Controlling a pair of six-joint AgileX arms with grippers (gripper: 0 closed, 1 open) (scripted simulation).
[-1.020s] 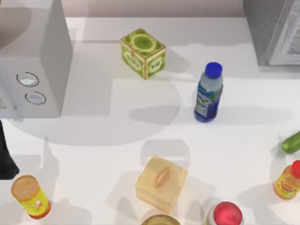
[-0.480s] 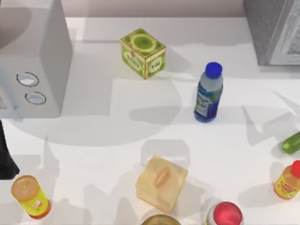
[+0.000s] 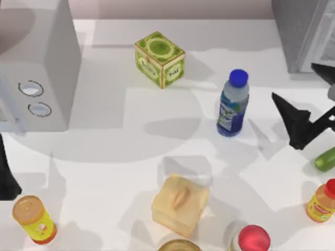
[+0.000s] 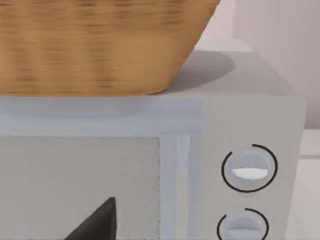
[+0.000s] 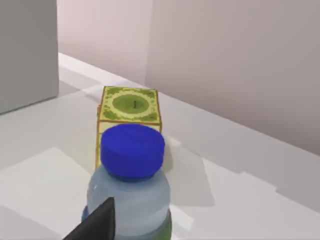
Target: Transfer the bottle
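the right gripper [image 3: 309, 112] reaches in from the desk's right edge, low over the white desk [image 3: 115, 172], its dark fingers [image 3: 290, 117] pointing toward the desk's left. the jaws are spread wide, one finger near the right rear corner and the other further forward, with open gap between them. it is near the bottle [image 3: 233, 103] but not touching it, with bare desk between. in the right wrist view a dark fingertip [image 5: 97, 222] shows just in front of the bottle [image 5: 131, 200], with the cap facing the camera.

the left arm is parked at the desk's left edge, toward the front, a dark shape [image 3: 6, 172] beside the microwave [image 3: 36, 68]; in its wrist view one dark fingertip [image 4: 97, 225] sits in front of the microwave door, and i cannot tell how those jaws stand.

the bottle stands upright on the right half of the desk, toward the rear. it is clear plastic with a round blue cap [image 3: 238, 77] and a blue, green and white label [image 3: 227, 116] around its lower body.

behind it from the right wrist view, toward the rear edge, sits a green and yellow box [image 5: 130, 112], well apart from the bottle.
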